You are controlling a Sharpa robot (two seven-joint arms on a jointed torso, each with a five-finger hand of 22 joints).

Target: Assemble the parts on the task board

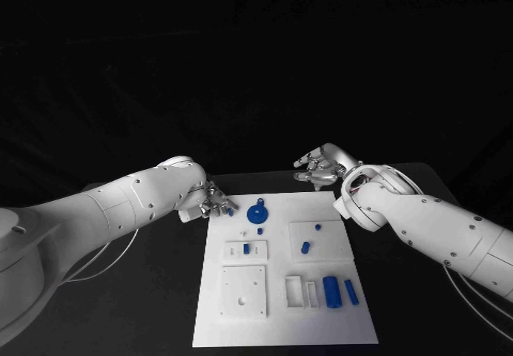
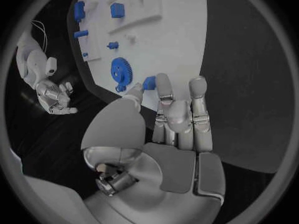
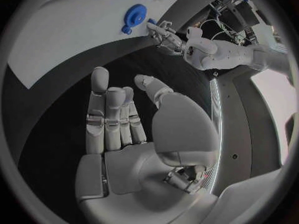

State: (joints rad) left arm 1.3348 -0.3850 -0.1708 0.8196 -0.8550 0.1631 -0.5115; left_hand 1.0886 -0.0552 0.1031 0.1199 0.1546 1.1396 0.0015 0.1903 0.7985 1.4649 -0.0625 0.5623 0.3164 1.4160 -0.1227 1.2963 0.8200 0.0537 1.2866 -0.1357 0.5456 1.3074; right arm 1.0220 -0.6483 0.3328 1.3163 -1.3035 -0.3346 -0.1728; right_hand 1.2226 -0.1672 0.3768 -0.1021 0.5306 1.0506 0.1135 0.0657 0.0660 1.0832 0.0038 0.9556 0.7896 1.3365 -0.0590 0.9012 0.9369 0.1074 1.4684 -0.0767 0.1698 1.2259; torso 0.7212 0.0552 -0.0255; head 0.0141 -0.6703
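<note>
Looking down, my left hand pinches a small blue part at the task board's far corner; my right hand hovers spread beyond it. Left wrist: fingertips on that part beside the blue gear. Right wrist: fingers apart, holding nothing

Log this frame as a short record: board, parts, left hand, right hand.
board: white task board in the middle of the black table
parts: blue gear at the far end; small blue pieces nearer
left hand: at the board's far left corner, pinching a small blue part
right hand: beyond the board's far edge, open, holding nothing
</note>
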